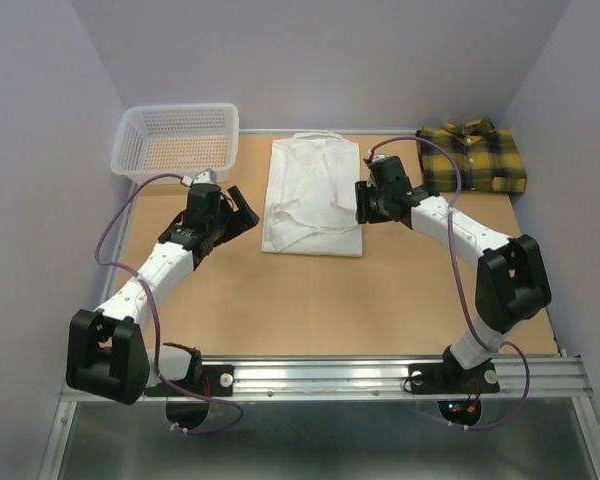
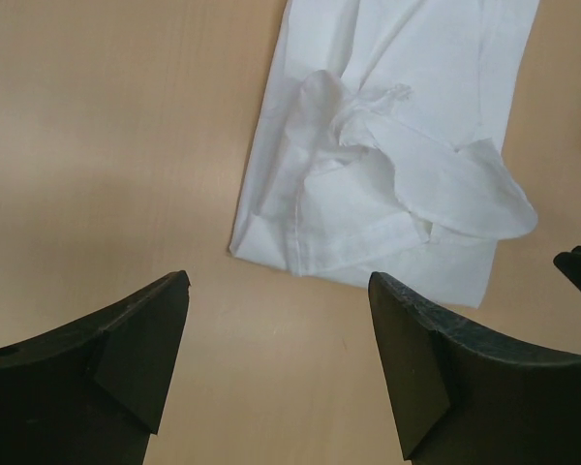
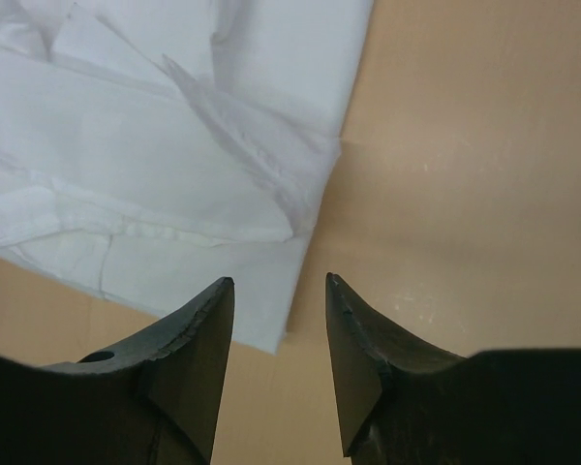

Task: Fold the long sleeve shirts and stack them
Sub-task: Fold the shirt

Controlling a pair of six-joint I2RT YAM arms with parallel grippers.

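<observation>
**Fingers apart on both end effectors — white shirt waiting for its next fold**

Closest in, at the near edge of the table (image 1: 330, 310): the two arm bases. Farther in, left end effector (image 2: 279, 281) spread wide and gripping nothing, just left of the shirt's left edge. Right end effector (image 3: 279, 281) parted less widely, also gripping nothing, poised over the shirt's near-right corner.

Mid-table, between the two: white shirt (image 1: 313, 195), narrowed to a long strip, hem toward the arms, collar apparently at the far end.

Probably next: hem carried over toward the collar.
- Press down or tuck the puffed sleeve first, or expect a lump inside the fold.
- Pinch both near corners at once and deep enough to catch every layer.
- Lift only just clear of the table, and keep both sides level and in step.
- Lay the hem down square to the far edge, then let go.

Stacking comes later, likely with the plaid shirt (image 1: 475, 158), which lies folded at the far right corner, well apart from the white one. At the far left corner: white mesh basket (image 1: 180, 108).

Only from above: whole outline of the strip, plaid shirt, basket. Only from the left wrist: sleeve cloth bunched and standing up off the near half — barely a crease when seen from above. Only from the right wrist: stepped layers at the right edge, with several cloth edges to gather in one pinch.
</observation>
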